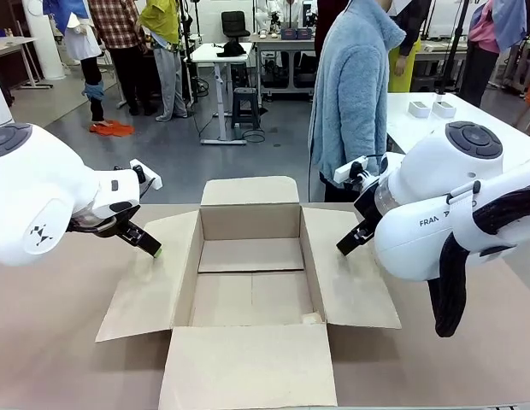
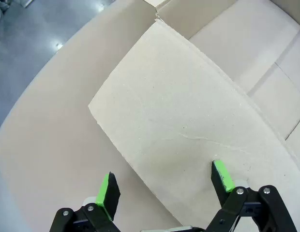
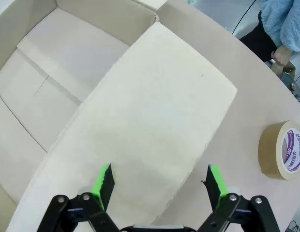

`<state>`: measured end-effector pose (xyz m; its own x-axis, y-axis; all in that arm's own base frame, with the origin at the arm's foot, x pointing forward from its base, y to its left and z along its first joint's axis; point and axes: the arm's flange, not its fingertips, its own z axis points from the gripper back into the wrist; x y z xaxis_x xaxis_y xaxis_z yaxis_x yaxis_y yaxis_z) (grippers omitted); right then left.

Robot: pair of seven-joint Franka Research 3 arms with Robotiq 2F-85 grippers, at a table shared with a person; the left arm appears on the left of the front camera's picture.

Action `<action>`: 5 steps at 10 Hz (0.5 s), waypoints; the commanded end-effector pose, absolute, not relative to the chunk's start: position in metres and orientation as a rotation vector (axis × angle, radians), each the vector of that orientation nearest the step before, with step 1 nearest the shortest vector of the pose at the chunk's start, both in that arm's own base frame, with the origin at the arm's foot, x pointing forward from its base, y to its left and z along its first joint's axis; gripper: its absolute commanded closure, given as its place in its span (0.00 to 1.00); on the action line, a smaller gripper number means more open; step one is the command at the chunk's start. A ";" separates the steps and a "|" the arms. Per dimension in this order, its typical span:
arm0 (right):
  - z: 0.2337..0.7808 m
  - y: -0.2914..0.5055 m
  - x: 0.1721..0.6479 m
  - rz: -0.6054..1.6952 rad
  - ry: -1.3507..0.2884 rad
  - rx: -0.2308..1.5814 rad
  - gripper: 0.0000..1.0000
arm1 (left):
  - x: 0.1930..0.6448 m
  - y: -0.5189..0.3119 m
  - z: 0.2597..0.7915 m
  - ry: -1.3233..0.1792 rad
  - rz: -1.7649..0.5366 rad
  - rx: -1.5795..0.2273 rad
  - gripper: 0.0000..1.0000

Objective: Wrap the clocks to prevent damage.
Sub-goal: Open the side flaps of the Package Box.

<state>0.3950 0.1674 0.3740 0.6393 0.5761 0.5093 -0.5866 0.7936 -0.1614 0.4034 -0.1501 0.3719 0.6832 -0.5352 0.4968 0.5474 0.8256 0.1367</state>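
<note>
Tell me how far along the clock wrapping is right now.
Done: the cardboard box stands on the table with all four flaps folded out, its floor bare. In hand: nothing; the left gripper is open over the left flap, the right gripper open over the right flap. Left: wrapping and packing; a tape roll waits beside the box.

The table [image 1: 60, 342] bears an open cardboard box [image 1: 248, 369] and tape roll [image 3: 281, 150].

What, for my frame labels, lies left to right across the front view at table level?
Left gripper → left flap → box floor → right flap → right gripper.
</note>
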 end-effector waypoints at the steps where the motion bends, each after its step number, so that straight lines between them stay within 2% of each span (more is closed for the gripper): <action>1: 0.374 0.167 0.395 0.663 -0.574 0.020 0.00 | 0.403 -0.150 0.372 -0.550 -0.607 -0.023 0.00; 5: 0.374 0.167 0.395 0.663 -0.574 0.020 0.00 | 0.403 -0.150 0.372 -0.550 -0.607 -0.023 0.00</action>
